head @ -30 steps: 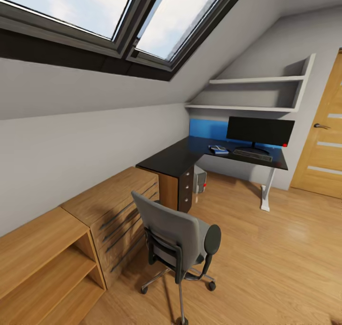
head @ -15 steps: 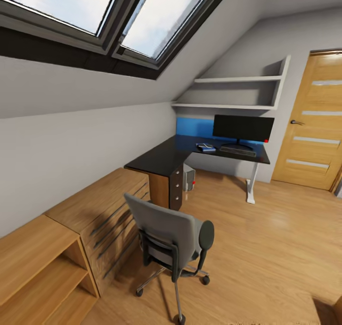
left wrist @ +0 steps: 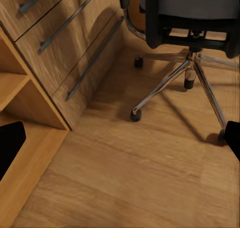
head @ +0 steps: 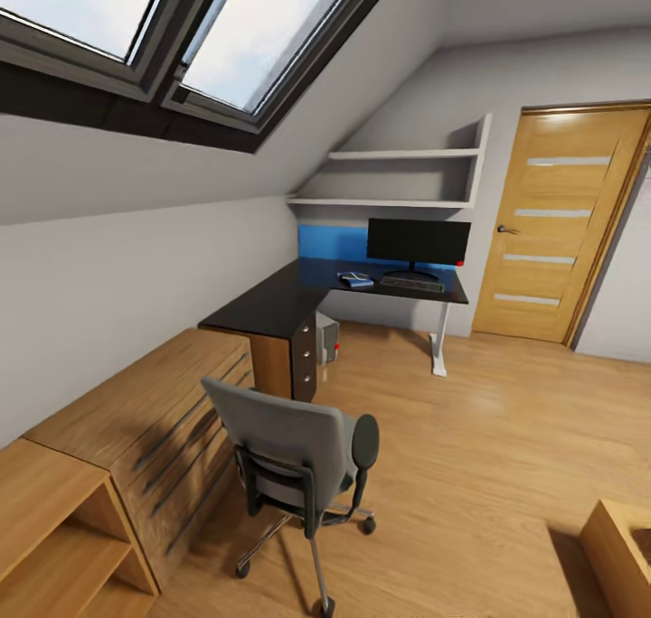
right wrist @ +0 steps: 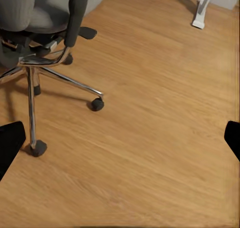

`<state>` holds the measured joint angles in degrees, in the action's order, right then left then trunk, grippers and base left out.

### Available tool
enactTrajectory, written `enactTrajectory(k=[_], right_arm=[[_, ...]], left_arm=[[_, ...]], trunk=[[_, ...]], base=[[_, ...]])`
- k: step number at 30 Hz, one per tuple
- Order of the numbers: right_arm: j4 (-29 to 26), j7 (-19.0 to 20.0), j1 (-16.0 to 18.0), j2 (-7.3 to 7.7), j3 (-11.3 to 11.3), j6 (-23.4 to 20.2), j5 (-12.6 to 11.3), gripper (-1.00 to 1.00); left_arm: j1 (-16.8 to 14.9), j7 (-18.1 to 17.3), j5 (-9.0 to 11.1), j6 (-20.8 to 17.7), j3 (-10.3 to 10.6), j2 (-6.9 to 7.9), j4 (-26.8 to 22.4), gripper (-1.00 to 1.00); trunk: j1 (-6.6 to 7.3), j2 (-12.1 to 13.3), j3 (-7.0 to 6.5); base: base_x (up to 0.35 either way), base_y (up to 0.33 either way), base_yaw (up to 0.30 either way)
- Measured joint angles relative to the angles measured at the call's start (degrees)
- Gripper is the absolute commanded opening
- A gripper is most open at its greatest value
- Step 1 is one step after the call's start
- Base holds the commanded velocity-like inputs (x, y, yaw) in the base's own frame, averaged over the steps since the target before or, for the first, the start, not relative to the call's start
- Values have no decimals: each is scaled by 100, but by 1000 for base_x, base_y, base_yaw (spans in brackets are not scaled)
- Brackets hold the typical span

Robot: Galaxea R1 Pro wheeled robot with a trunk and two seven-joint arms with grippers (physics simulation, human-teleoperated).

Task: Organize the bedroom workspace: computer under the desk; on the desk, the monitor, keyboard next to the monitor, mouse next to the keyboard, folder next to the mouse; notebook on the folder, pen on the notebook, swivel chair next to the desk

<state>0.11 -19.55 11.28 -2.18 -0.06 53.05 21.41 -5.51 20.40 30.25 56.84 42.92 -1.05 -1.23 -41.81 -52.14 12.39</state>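
**Attic bedroom, chair out on the floor**

Warm oak-look plank floor [head: 506,419] under a sloped grey ceiling with a skylight [head: 226,31], and there's the L-shaped counter [head: 271,302] in the far corner: glossy black top, blue back panel, white leg, black three-drawer unit. On it, the monitor [head: 418,241], wide and flat with a black face, stands by the back panel; the slim dark keyboard [head: 412,284] lies just in front of it, a small blue and white item [head: 356,280] beside the keyboard. The light grey computer [head: 326,339] sits under the counter, next to the drawers. The swivel chair [head: 294,446], grey padded back, round dark armrest, chrome star base on castors, stands well apart from the counter, beside the wooden dresser [head: 154,419]. Left gripper [left wrist: 120,143] fingertips dark at the frame edges, wide apart; right gripper [right wrist: 120,138] likewise spread, both over bare floor.
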Motion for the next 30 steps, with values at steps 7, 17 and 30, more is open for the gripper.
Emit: enactTrajectory(k=[7, 17, 30], right_arm=[[0, 0, 0, 0, 0, -3, -2, 100], [0, 0, 0, 0, 0, -7, 0, 100], [-3, -15, 0, -14, -13, -74, -32, 100]], left_arm=[[0, 0, 0, -2, 0, 0, 0, 100], [0, 0, 0, -8, 0, 0, 0, 100], [0, 2, 1, -5, 0, 0, 1, 100]], trunk=[[0, 0, -18], [0, 0, -43], [0, 1, -27]], base=[[0, 3, -291], [0, 0, -291], [0, 115, -252]])
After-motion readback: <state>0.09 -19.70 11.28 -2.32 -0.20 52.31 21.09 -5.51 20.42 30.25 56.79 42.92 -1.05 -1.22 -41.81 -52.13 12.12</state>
